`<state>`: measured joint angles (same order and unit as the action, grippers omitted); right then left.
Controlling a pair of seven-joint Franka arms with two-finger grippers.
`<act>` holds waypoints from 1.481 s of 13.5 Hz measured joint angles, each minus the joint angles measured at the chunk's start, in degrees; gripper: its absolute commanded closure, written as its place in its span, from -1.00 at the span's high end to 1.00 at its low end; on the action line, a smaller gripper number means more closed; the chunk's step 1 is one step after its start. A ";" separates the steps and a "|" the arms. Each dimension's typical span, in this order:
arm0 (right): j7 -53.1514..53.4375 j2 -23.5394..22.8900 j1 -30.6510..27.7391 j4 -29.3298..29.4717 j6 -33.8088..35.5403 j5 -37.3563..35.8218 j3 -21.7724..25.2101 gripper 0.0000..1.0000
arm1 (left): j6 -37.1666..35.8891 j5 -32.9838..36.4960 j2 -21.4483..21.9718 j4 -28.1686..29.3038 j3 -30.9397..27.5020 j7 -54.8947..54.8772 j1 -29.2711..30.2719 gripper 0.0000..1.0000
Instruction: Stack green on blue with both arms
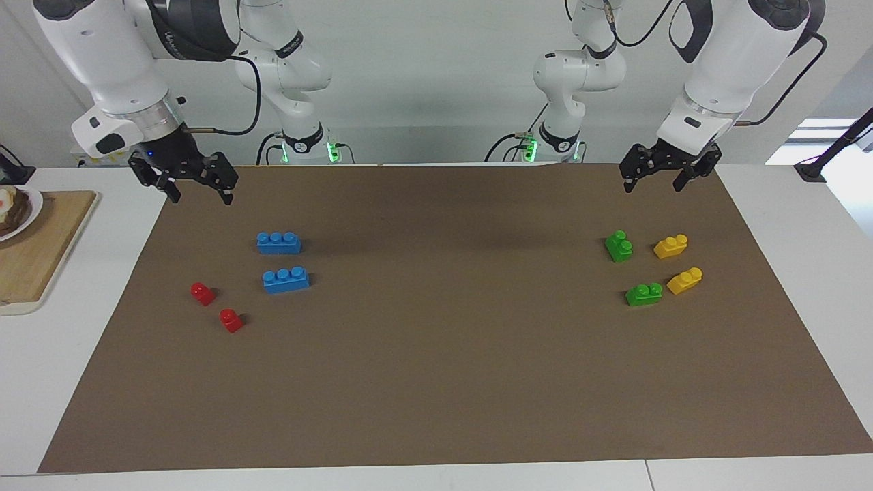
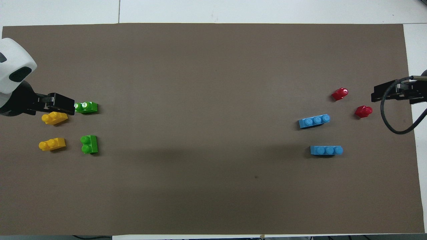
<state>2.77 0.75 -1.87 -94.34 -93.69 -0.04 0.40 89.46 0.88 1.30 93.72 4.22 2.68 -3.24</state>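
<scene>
Brown paper (image 1: 443, 354) is covering most of the white table (image 1: 41, 382), with a pale wall rising at the robots' end.

Two green bricks (image 1: 618, 246) (image 1: 644, 294) are lying toward the left arm's end of the table; seen from overhead, the second green brick (image 2: 89, 144) is sitting at about six o'clock from the first (image 2: 86, 107), a short way apart. Two blue bricks (image 1: 279, 243) (image 1: 286, 279) are resting well apart from them, toward the right arm's end, one nearer to the robots than the other, both flat with studs up. Nothing is stacked yet.

Two yellow bricks (image 1: 670, 246) (image 1: 685, 280) are lying just beside the green pair, closer to the table's end. Two red bricks (image 1: 202, 293) (image 1: 231, 320) are sitting near the blue ones, at about eight o'clock from them in the facing view.

At the right arm's end a wooden board (image 1: 41, 252) is carrying a plate (image 1: 27, 211), cut off by the frame edge; what is lying on the plate is hard to make out.

From overhead, the left gripper (image 1: 660, 179) is partly covering one yellow brick (image 2: 54, 117), and both arms are mostly cropped out there.

Both arms are waiting, wrists pointing down. The left gripper is hanging over the paper's left-arm end with fingers spread wide, holding nothing. The right gripper (image 1: 201, 194) is hanging over the opposite end, jaws likewise wide and empty.
</scene>
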 measured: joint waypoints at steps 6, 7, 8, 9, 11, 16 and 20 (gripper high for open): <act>0.00 0.00 0.00 0.00 0.00 0.00 0.02 1.00 | 0.00 0.00 0.00 0.00 0.00 0.00 0.00 1.00; 0.00 0.00 0.00 0.00 0.00 0.00 0.03 1.00 | 0.00 0.00 0.00 0.00 0.00 -0.01 0.00 1.00; 0.00 0.00 -0.01 0.00 0.01 0.00 0.05 1.00 | 0.00 0.00 0.00 0.00 0.00 -0.02 0.00 1.00; 0.00 0.00 -0.01 0.00 0.01 0.00 0.05 1.00 | 0.00 0.00 0.00 0.00 0.00 -0.02 0.00 1.00; 0.00 0.00 -0.01 0.00 0.01 0.00 0.05 1.00 | 0.00 0.00 0.05 0.00 -0.01 -0.02 0.00 1.00; 0.00 0.00 -0.01 -0.01 0.05 0.00 0.04 1.00 | -0.04 0.00 0.58 0.00 -0.03 -0.02 0.00 1.00; 0.00 0.00 -0.01 -0.01 0.18 0.00 0.02 1.00 | -0.06 0.00 0.86 0.00 -0.03 -0.02 0.00 1.00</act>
<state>2.77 0.76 -1.88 -94.34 -93.51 -0.04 0.42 89.40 0.88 2.16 93.72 4.18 2.66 -3.24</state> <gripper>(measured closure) 0.000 0.000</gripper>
